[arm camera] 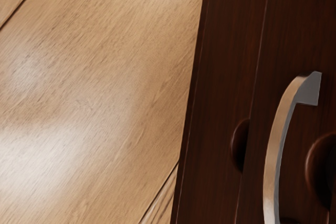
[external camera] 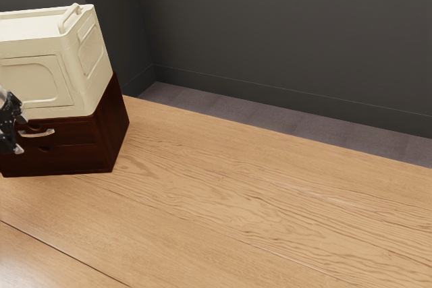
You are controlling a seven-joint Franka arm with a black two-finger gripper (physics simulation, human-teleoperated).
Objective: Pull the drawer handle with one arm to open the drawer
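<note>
The handle (external camera: pixel 38 134) is curving across the upper drawer (external camera: pixel 74 132) at the middle left of the exterior frame, and that drawer is looking shut against the dark cabinet (external camera: pixel 67 161). At the frame's left edge, our gripper (external camera: pixel 21 134) is hovering by the handle, its fingers seemingly spread, one higher and one lower; with the arm cropped there, we are not judging the gap exactly.

We are apparently still needing to line up and close. If we are catching only the handle's end, an off-centre pull could be twisting the drawer in its runners or letting the smooth metal slip free. Closing too shallow could be costing us the grip; pushing too deep could be jamming a fingertip into the front. The cream crate (external camera: pixel 37 82) is resting on top, and a sticking drawer could be dragging cabinet and crate together over the table (external camera: pixel 236 200).
</note>
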